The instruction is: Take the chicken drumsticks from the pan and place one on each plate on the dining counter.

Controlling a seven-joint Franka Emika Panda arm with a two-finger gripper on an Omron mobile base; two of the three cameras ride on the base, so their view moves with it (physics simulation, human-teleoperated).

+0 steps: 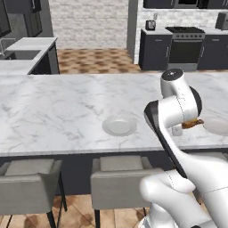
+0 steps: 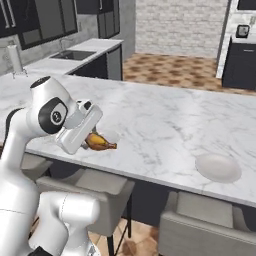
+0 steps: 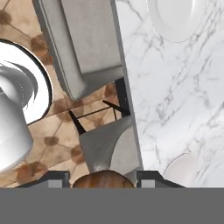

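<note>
Grey stools stand nearest, under the surface edge. Above that edge, the hand grips one chicken drumstick. Step: carrying to a plate. Next, judged: centre over the plate just beyond, lower, release. Second plate lies bare.

We see one chicken drumstick, golden-brown and lumpy, lying level above the near edge of the dining counter, a long white marble slab with grey veining. In the hand view the drumstick shows as a rounded brown lump. Two flat, round, pale plates rest on the marble, well apart: the left plate bare, the right plate just beside the drumstick.
</note>
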